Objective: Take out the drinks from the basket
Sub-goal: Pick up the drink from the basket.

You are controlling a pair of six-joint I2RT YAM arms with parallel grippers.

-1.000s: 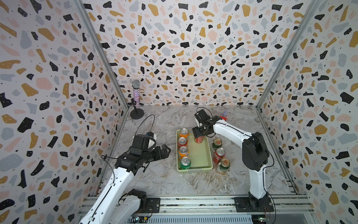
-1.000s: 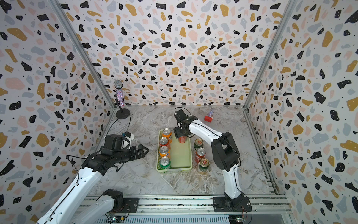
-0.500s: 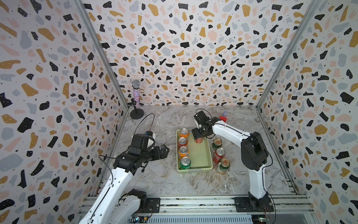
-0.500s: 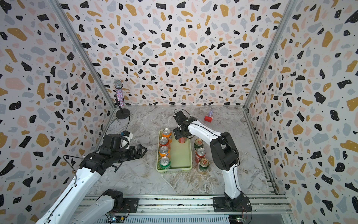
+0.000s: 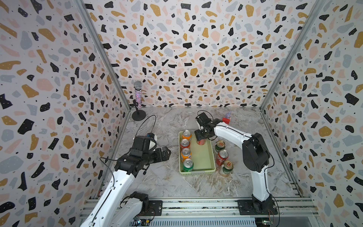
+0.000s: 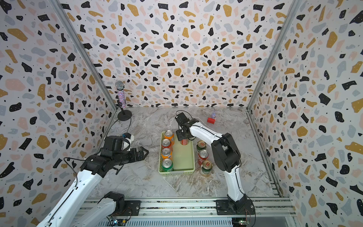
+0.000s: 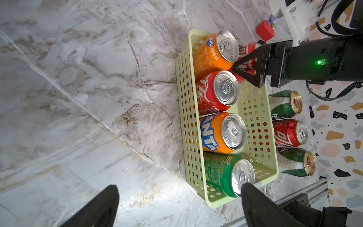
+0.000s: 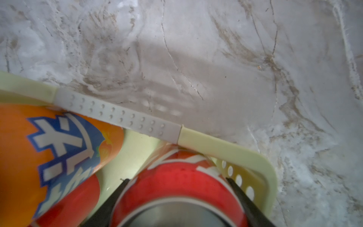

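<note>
Terrazzo-patterned walls box in a marble-look tabletop (image 5: 170,182). In both top views the basket (image 5: 197,172) sits at centre frame. Four drinks (image 5: 185,153) stand in a column along its left side, and three more cans (image 5: 222,156) stand on the marble just right of it. At the basket's upper right corner the right gripper (image 5: 201,137) is clamped on a red can (image 5: 201,141). I cannot tell whether the can's base has left the basket floor. The left gripper (image 5: 167,152) hovers left of the basket, apart from it.

From the left wrist, that gripper's fingers (image 7: 106,206) are spread wide and hold nothing.

From the right wrist, dark fingers (image 8: 108,206) press opposite sides of the red can, close to the basket's corner rim, with an orange can (image 8: 29,157) alongside.

These cans should be rigid but thin-walled and slick. A squeeze across the cylindrical wall, just below the top rim, looks soundest, since too much force could dent the can. How heavy they are depends on whether they are full, which I cannot see.
</note>
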